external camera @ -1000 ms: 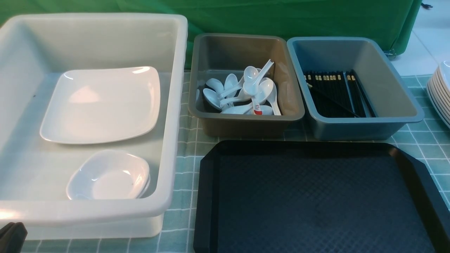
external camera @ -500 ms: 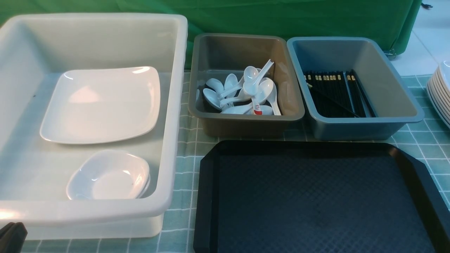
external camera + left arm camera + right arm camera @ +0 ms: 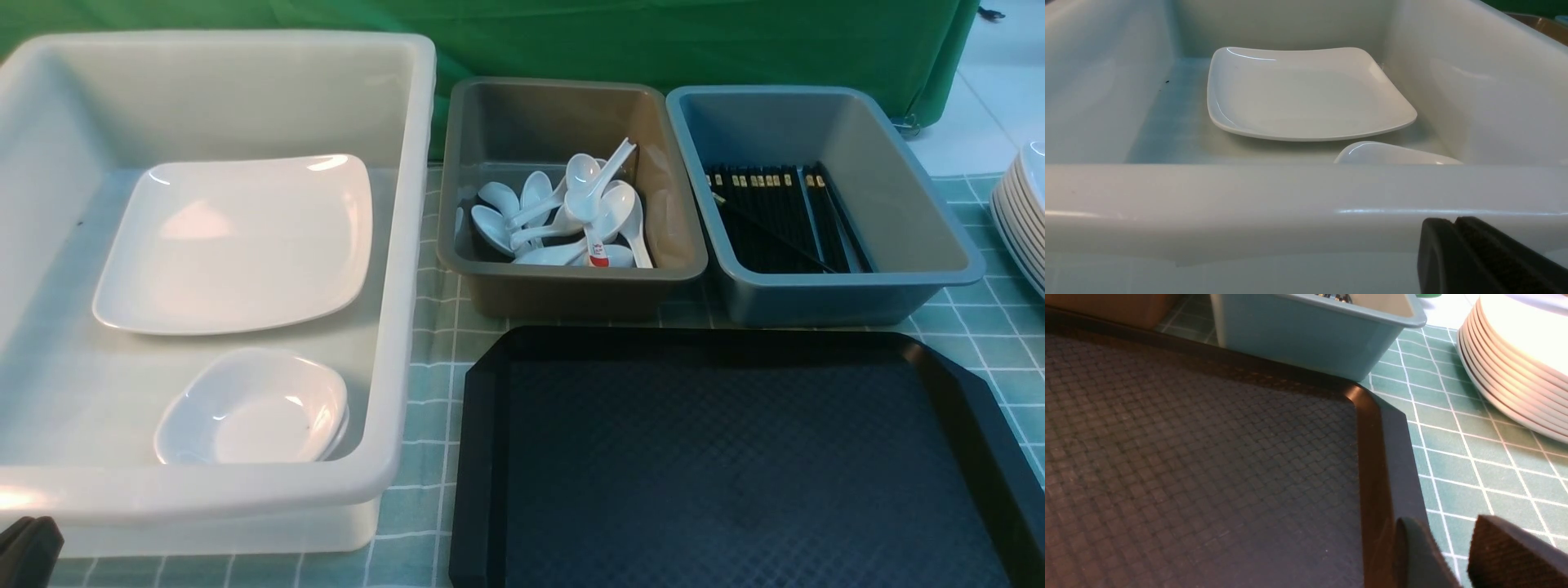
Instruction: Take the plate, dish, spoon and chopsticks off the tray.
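A glossy white plate [image 3: 233, 245] and a white dish [image 3: 253, 408] are sitting in a milky white tub [image 3: 204, 502], just beyond the black left gripper [image 3: 1455, 222]. White spoons [image 3: 571, 216], one bearing a red mark, are lying in a grey-brown tub [image 3: 563, 294]. Black chopsticks [image 3: 775, 216] with gold bands are lying in a blue-grey tub [image 3: 816, 298]. The black tray [image 3: 1388, 457] is showing a diamond-textured floor beside the dark right gripper [image 3: 1447, 547]. A green tablecloth [image 3: 1453, 457] with a white grid is spreading beyond that gripper, carrying a stack of white plates [image 3: 1515, 371]. A green curtain [image 3: 653, 41] is hanging behind.
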Controlling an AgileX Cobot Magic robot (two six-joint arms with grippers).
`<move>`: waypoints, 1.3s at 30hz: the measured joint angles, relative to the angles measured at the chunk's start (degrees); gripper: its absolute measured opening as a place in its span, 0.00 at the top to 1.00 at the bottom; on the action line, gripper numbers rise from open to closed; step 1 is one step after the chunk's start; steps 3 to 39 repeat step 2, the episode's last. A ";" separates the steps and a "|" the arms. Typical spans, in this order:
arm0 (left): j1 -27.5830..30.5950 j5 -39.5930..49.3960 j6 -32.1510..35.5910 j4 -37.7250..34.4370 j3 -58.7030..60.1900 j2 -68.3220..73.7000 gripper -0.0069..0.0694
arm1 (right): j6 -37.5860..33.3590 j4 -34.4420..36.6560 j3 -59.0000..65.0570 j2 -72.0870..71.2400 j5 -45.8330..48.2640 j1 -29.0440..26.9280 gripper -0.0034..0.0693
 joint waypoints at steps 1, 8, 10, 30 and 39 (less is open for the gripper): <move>0.00 0.00 0.16 0.06 0.00 0.00 0.89 | 0.00 0.00 0.00 0.00 0.00 0.00 0.62; 0.00 0.00 0.16 0.02 0.00 0.00 0.89 | 0.00 0.00 0.00 0.00 0.00 0.00 0.62; 0.00 0.00 0.16 0.02 0.00 0.00 0.89 | 0.00 0.00 0.00 0.00 0.00 0.00 0.62; 0.00 0.00 0.16 0.02 0.00 0.00 0.89 | 0.00 0.00 0.00 0.00 0.00 0.00 0.62; 0.00 0.00 0.16 0.02 0.00 0.00 0.89 | 0.00 0.00 0.00 0.00 0.00 0.00 0.62</move>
